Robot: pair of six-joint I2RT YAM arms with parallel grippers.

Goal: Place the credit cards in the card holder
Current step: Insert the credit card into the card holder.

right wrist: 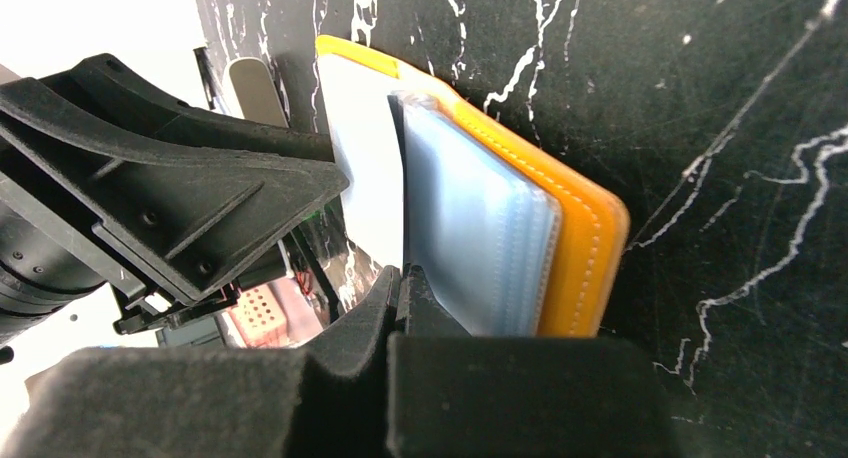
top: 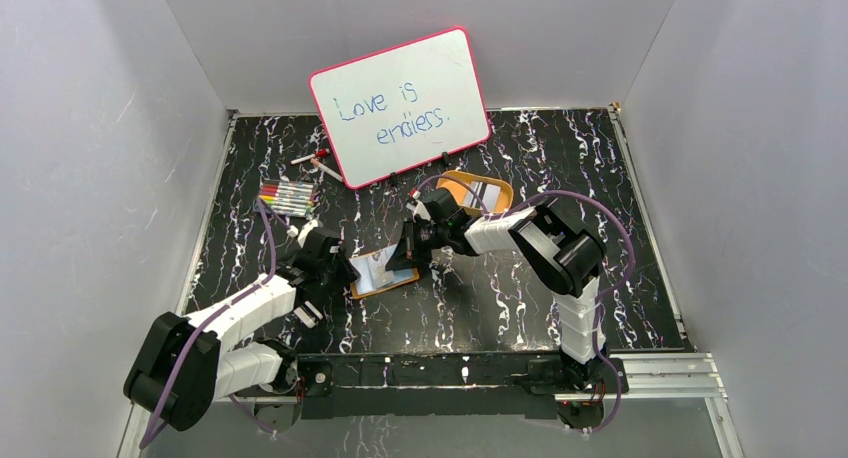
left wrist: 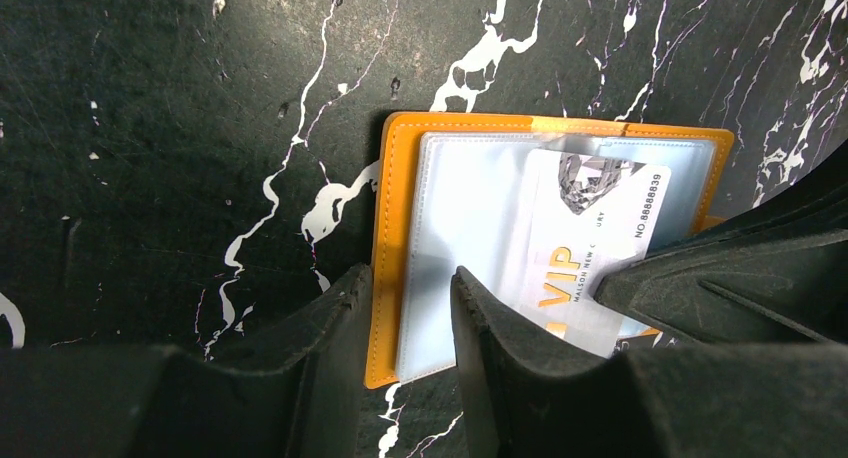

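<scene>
Credit card [left wrist: 592, 228] lower end hidden behind left claw [left wrist: 406, 283].

I'm reading the card holder [left wrist: 383, 228] as matt orange leather-look with a stitched edge, its sleeves [left wrist: 460, 208] clear glossy plastic. The credit card [left wrist: 590, 228] in it is smooth white plastic with shiny gold print; the table [left wrist: 150, 178] under the card holder looks like lightly glossy black marble.

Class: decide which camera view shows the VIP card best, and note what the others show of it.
Left wrist: the VIP card lies face up, print readable, on the card holder. Top external shows only a pale patch; right wrist, a blank white face at a steep angle.
</scene>
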